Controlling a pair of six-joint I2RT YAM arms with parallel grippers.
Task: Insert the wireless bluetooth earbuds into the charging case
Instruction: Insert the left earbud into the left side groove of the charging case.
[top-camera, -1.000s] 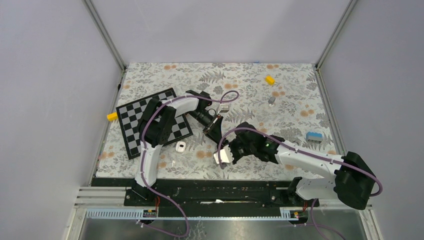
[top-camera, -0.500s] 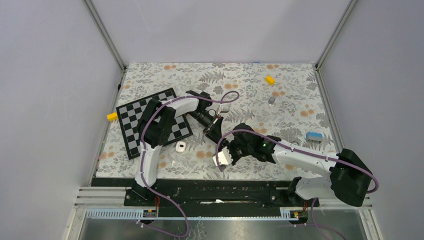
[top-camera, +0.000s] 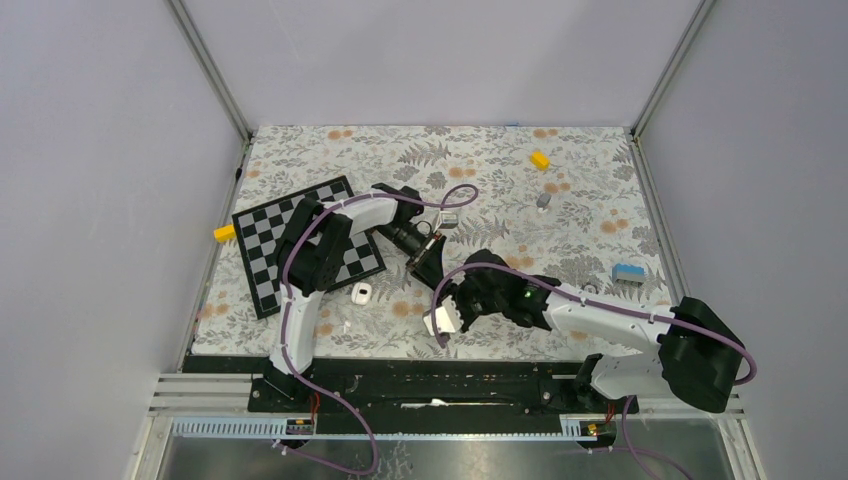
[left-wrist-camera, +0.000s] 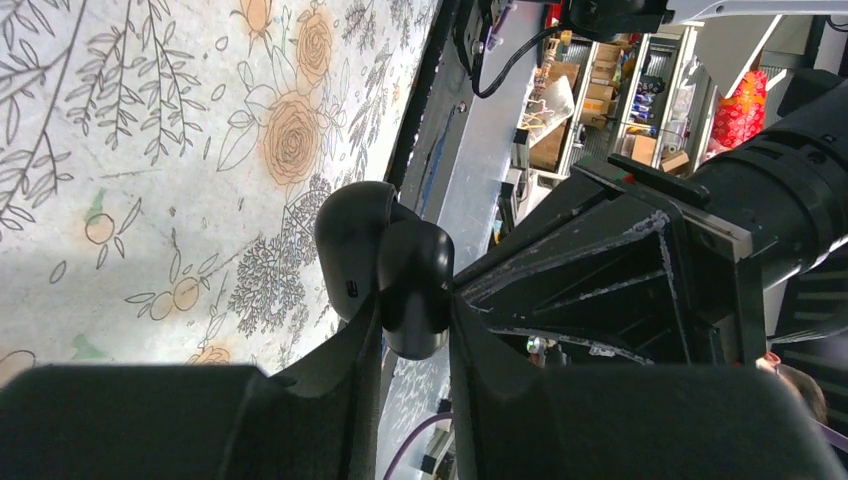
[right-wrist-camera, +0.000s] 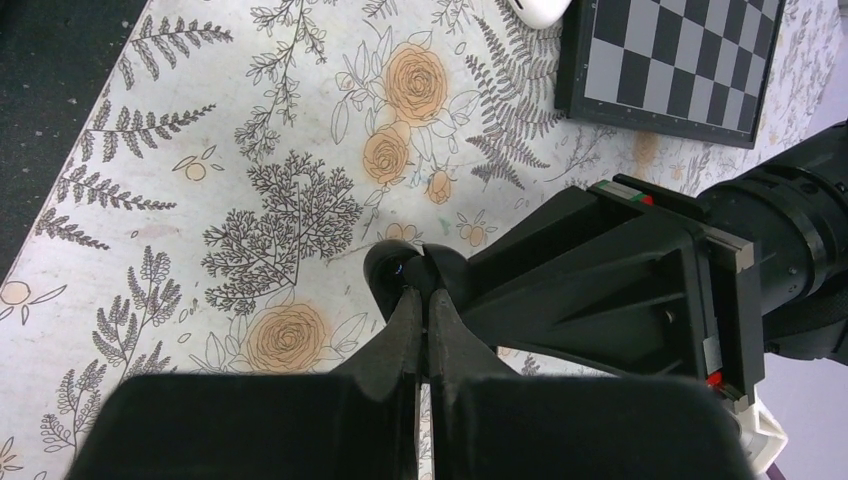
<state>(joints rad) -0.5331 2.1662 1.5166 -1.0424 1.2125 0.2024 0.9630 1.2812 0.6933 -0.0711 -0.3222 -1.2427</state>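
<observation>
Top external view: both arms meet tip to tip over the floral table (top-camera: 560, 180). Left gripper (left-wrist-camera: 415, 345) is clamped on a small black rounded piece (left-wrist-camera: 352, 250), with 2 lobes showing between its fingers; what that piece is, I cannot tell. Right gripper (right-wrist-camera: 422, 300) comes in from the opposite side, fingers pressed fully together, nothing visible between them, tips right up against that same black piece. Now the white charging case (top-camera: 362, 292): it lies on the table just beside the near right corner of the checkerboard (top-camera: 258, 255), left of both grippers and apart from them. 1 tiny white bit (top-camera: 347, 326) sits closer to the front edge, too small to identify. Right wrist view catches the case's rim at the very top.
</observation>
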